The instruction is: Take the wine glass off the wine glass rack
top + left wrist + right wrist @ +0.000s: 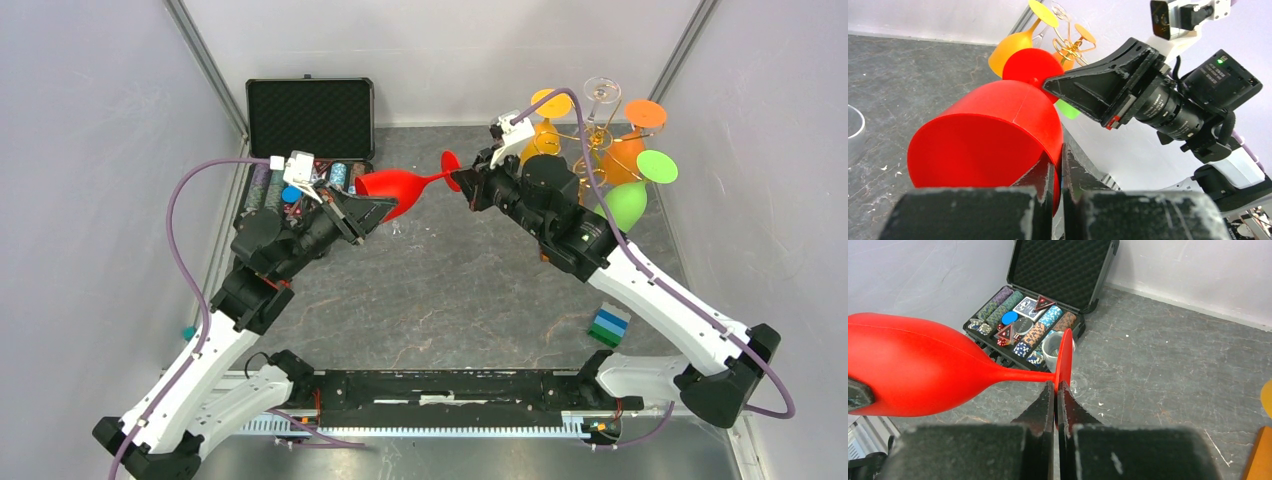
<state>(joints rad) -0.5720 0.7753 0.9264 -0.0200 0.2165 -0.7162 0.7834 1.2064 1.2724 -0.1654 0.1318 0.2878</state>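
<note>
A red wine glass hangs level in the air between both grippers, off the rack. My left gripper is shut on the bowl's rim, one finger inside the bowl and one outside, as the left wrist view shows. My right gripper is shut on the edge of the glass's round foot. The gold wire wine glass rack stands at the back right behind the right arm. It carries orange, green and clear glasses. Its wooden base is mostly hidden.
An open black chip case with poker chips lies at the back left, under the left gripper. A small clear glass stands by the case. A green and blue block stack sits near the right arm. Grey walls enclose the table.
</note>
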